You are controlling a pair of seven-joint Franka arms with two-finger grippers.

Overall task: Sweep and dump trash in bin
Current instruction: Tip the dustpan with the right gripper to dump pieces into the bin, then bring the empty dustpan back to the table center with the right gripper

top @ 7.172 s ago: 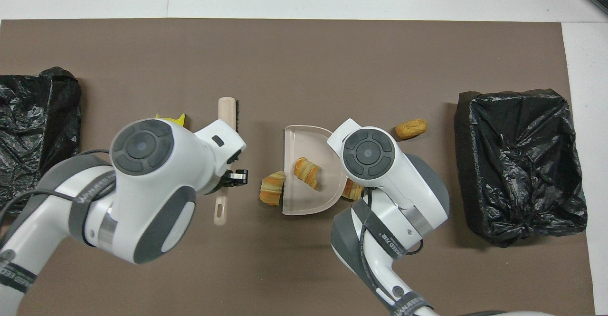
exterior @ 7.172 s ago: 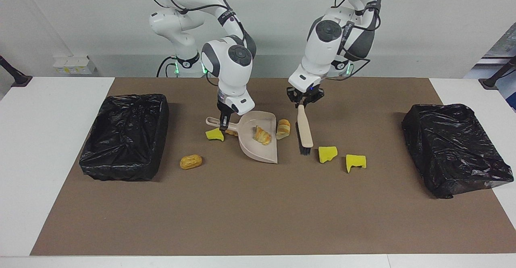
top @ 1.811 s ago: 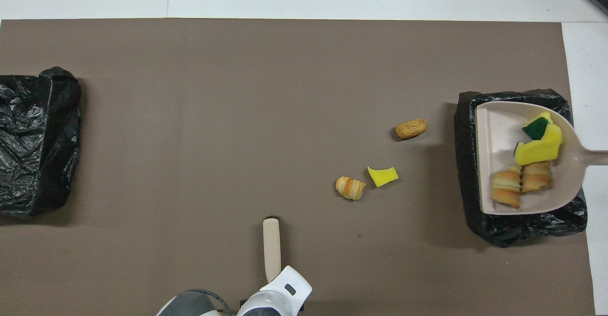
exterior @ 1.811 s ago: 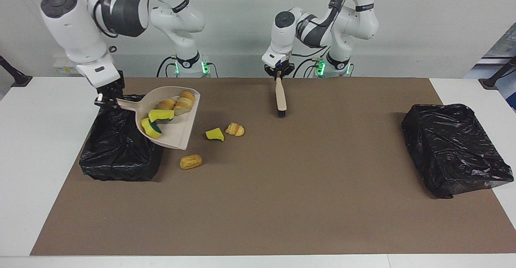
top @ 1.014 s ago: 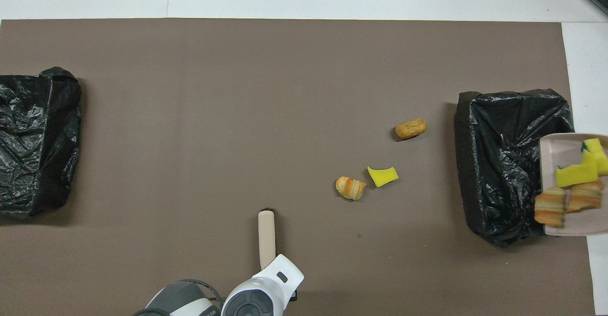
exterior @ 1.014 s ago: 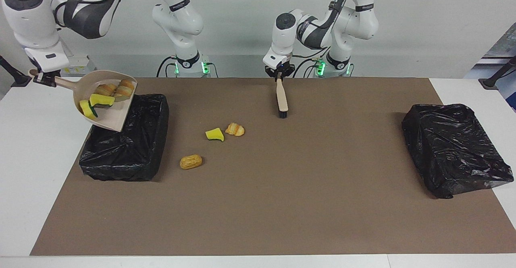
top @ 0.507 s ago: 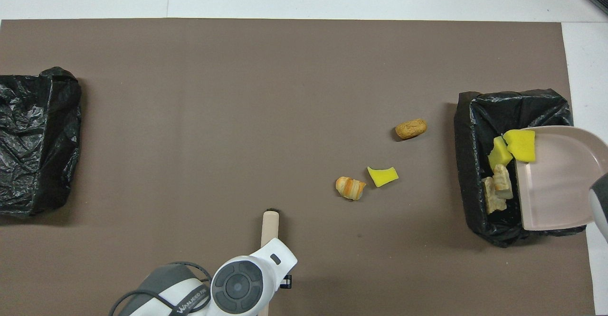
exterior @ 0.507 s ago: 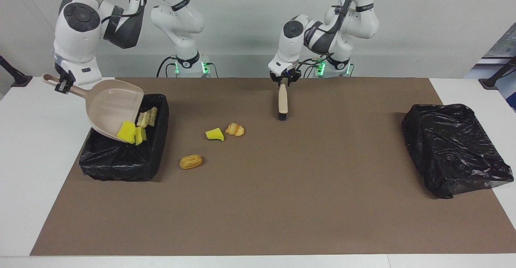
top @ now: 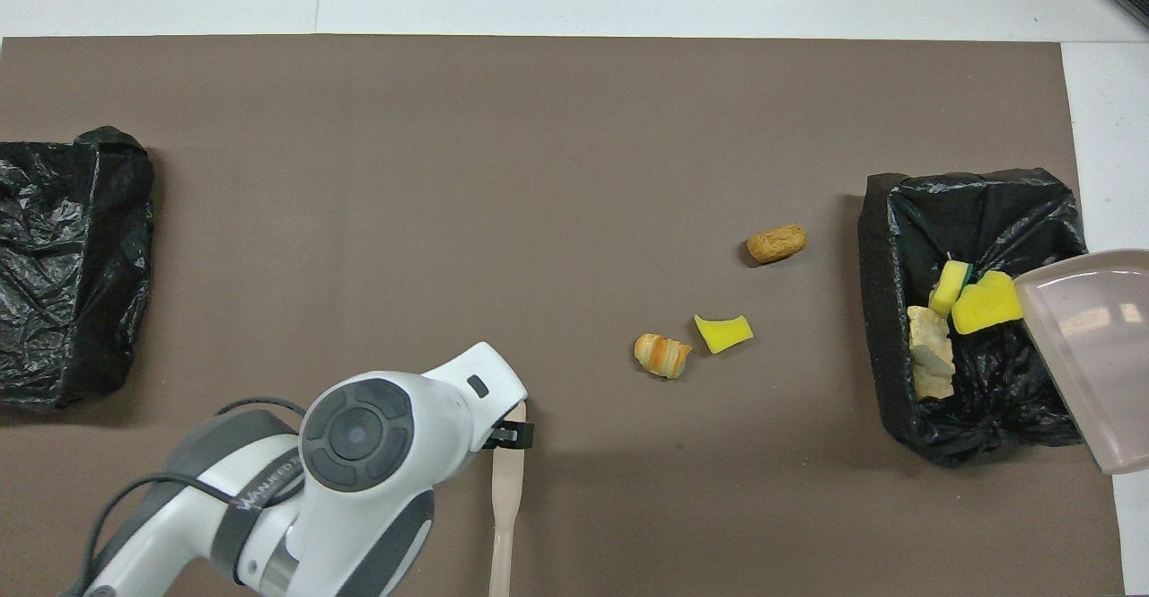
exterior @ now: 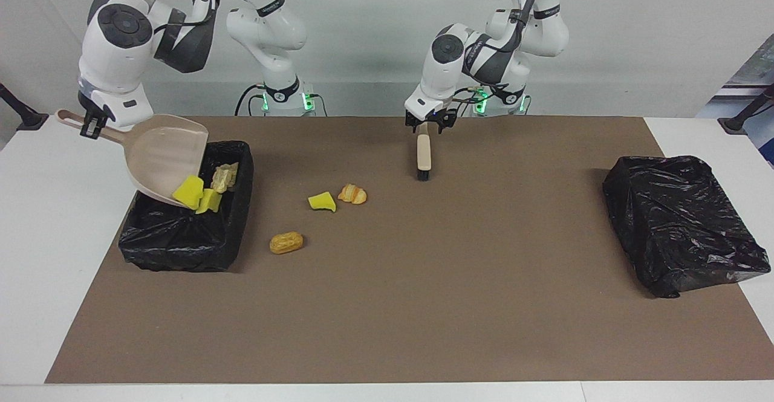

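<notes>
- Since half a second ago the dustpan [exterior: 166, 157] has come up a touch, and the bread bits [exterior: 225, 176] that were sliding off it now lie in the bin [exterior: 181, 245]. The left arm has also swung out farther over the brush [exterior: 424, 155].
- Closest to the robots, the left gripper [exterior: 430, 125] sits right over the top end of the brush handle, by the mat's [exterior: 423, 299] robot-side edge. It's open and has let go of the handle.
- The brush points away from the robots, bristle end resting on the mat.
- The right gripper [exterior: 91, 127] is clamped on the dustpan's handle, up over the white table just off the mat's edge at the right arm's end.
- The dustpan is tipped steeply, lip down over the bin.
- Two yellow sponge wedges [exterior: 188, 191] are right at the lip, inside the bin, with the bread bits beside them against the bin's mat-side wall.
- Still out on the mat, middle-ish toward that bin: a croissant bit [exterior: 352, 194] and a sponge wedge [exterior: 321, 202] just beside each other.
- A bread roll [exterior: 286, 242] lies farther from the robots, nearer the bin.
- The second bin [exterior: 677, 220] sits at the left arm's end of the mat, well apart from everything.
</notes>
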